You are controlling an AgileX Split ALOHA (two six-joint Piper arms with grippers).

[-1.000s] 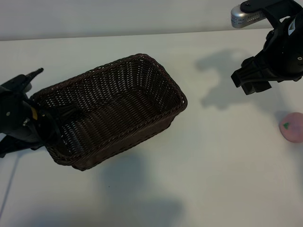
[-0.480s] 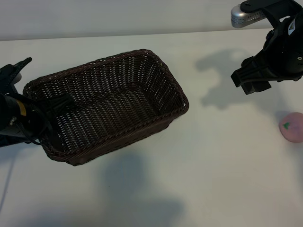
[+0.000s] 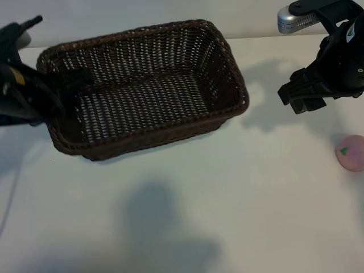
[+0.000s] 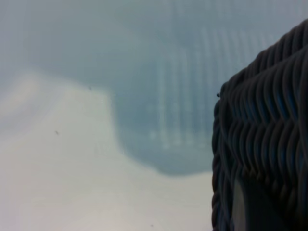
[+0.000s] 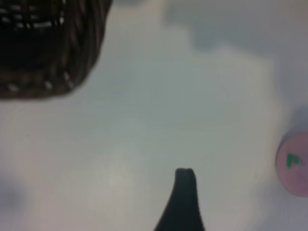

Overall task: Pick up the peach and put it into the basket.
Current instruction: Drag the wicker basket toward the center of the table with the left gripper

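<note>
Two arms in play, one busy. Landmark: the basket.

Nearest to camera: bare table with a shadow on it.

The peach sits on the table well to the right of the basket, untouched, green leaf mark showing.

Left gripper is clamped on the basket's left end wall, one finger inside the weave; the left wrist view shows wicker close against the camera.

Right gripper hangs between basket and peach, above the table, jaws closed and holding nothing.

Step in hand: repositioning the basket; the peach pick has not begun. Next move, as I judge it: set or steady the basket, then bring the right gripper down over the peach and close on it. A round fruit may roll if nudged.

Against earlier frames: basket has risen and swung toward the far edge, its long side now nearer level. Right gripper and peach unchanged.
</note>
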